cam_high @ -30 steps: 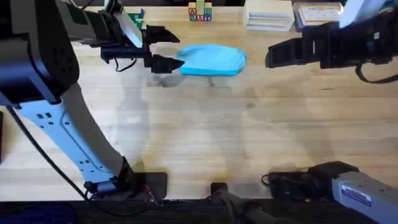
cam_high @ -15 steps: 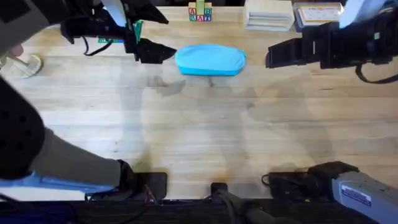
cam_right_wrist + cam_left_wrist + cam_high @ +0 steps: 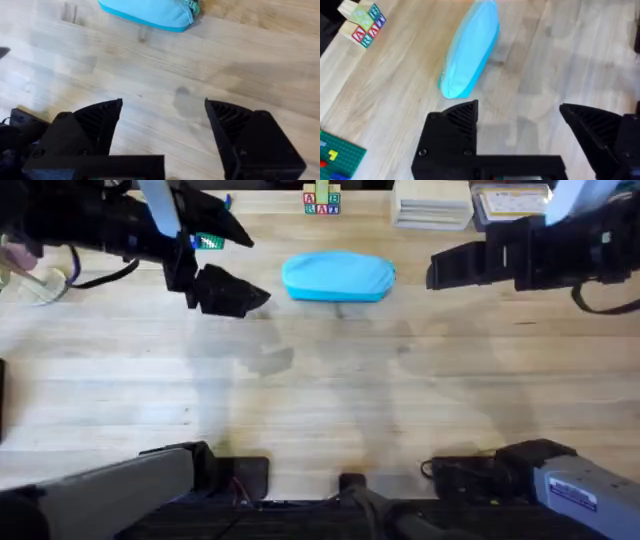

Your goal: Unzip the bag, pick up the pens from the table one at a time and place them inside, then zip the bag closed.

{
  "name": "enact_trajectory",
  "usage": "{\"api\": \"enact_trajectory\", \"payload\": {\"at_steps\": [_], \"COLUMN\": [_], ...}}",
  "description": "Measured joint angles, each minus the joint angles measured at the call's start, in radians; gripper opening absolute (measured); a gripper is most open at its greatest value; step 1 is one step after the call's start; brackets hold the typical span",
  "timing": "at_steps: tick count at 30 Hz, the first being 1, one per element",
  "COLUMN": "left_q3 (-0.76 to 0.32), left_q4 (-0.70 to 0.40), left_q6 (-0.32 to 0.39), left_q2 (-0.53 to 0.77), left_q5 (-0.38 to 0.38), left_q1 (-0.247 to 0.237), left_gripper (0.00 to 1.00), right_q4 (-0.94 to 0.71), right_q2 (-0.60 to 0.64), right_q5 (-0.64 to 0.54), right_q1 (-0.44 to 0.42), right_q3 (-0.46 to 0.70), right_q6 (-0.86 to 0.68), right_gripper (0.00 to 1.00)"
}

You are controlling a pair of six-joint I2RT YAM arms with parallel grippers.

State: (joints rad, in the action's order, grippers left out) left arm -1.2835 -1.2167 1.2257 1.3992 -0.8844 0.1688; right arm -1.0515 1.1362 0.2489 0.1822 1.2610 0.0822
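Bag: light blue oval pouch (image 3: 338,277) lying flat on the far middle of the surface (image 3: 330,390); in the left wrist view (image 3: 470,50) it lies lengthwise beyond the fingers, and in the right wrist view (image 3: 150,12) one end shows a small teal zipper tab
Left hand: (image 3: 225,265) far left of the scene, just left of the bag and apart from it; fingers spread wide with nothing between them, as the left wrist view (image 3: 520,117) confirms
Right hand: (image 3: 435,268) far right, its tips pointing left toward the bag, well clear of it; the right wrist view (image 3: 162,112) shows the fingers spread over bare wood, holding nothing
Surface: pale wood planks with visible grain, bare in the middle and near parts
Letter blocks: small stack (image 3: 321,199) at the far edge behind the bag, also seen from the left wrist (image 3: 362,22)
Green brick plate: (image 3: 337,155) beside the left hand
Far right edge: pale flat boxes (image 3: 432,204)
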Motion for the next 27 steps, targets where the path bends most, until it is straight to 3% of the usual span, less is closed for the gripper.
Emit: {"api": "enact_trajectory", "payload": {"at_steps": [5, 15, 16, 27], "left_q3": [0.0, 0.0, 0.0, 0.0], "left_q4": [-0.043, -0.055, -0.055, -0.033], "left_q6": [-0.053, -0.301, -0.364, -0.569], "left_q2": [-0.072, -0.17, -0.171, -0.171], "left_q5": [0.05, 0.17, 0.202, 0.233], "left_q1": [0.0, 0.0, 0.0, 0.0], "left_gripper": [0.998, 0.998, 0.998, 0.997], "right_q4": [0.0, 0.0, 0.0, 0.0], "right_q2": [0.0, 0.0, 0.0, 0.0], "right_q5": [0.0, 0.0, 0.0, 0.0], "right_q1": [0.0, 0.0, 0.0, 0.0], "right_q3": [0.0, 0.0, 0.0, 0.0], "right_q6": [0.0, 0.0, 0.0, 0.0], "right_gripper": [0.998, 0.997, 0.997, 0.997]}}
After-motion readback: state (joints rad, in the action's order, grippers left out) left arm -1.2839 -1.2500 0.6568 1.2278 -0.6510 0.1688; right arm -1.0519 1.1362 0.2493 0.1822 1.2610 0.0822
